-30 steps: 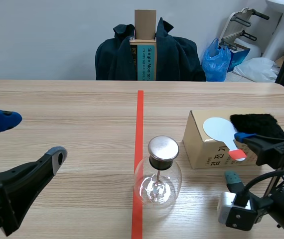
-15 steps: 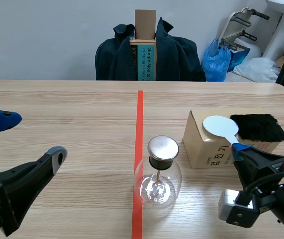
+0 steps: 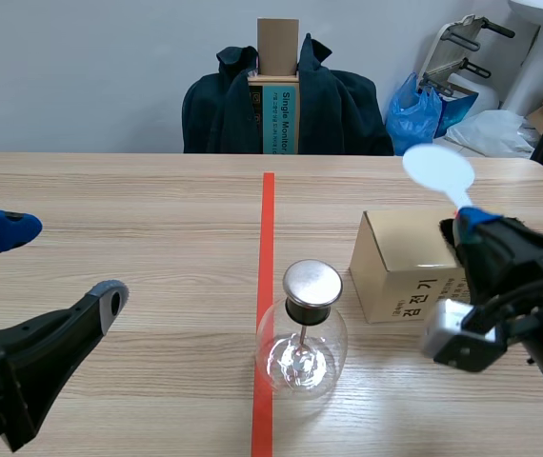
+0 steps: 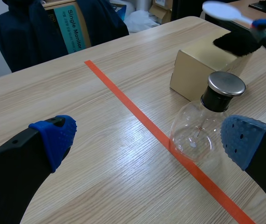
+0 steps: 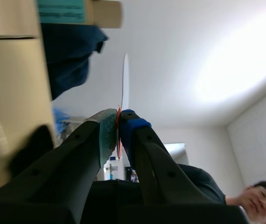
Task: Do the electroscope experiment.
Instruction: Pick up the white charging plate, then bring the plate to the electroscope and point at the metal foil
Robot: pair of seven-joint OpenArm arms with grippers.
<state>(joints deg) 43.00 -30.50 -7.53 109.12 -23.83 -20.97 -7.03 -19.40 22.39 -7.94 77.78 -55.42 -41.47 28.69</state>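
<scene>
At the near left, the left gripper (image 3: 62, 262) is high over the table (image 3: 138, 219), and its two fingers stand wide apart with nothing between them. A little farther, in the middle, the electroscope (image 3: 302, 350) stands upright on the orange-red tape line (image 3: 268, 219). It is a round clear glass flask with a black neck and a flat metal cap (image 3: 311, 282), and a thin rod goes down from the cap into the glass.

At the right, the right gripper (image 5: 119, 125) is raised above the table, and its fingers are closed on the thin handle of a white paddle (image 3: 438, 169). The round disc of the paddle points up and away from the robot, higher than the box.

Just right of the electroscope and a little farther lies a cardboard box (image 3: 395, 262), apart from the glass. On top of this box, at its right end, there is a black furry piece (image 4: 235, 41).

Beyond the far edge of the table stands a chair with a dark jacket (image 3: 224, 109) over it, and to the right of it is a blue plastic bag (image 3: 414, 114).
</scene>
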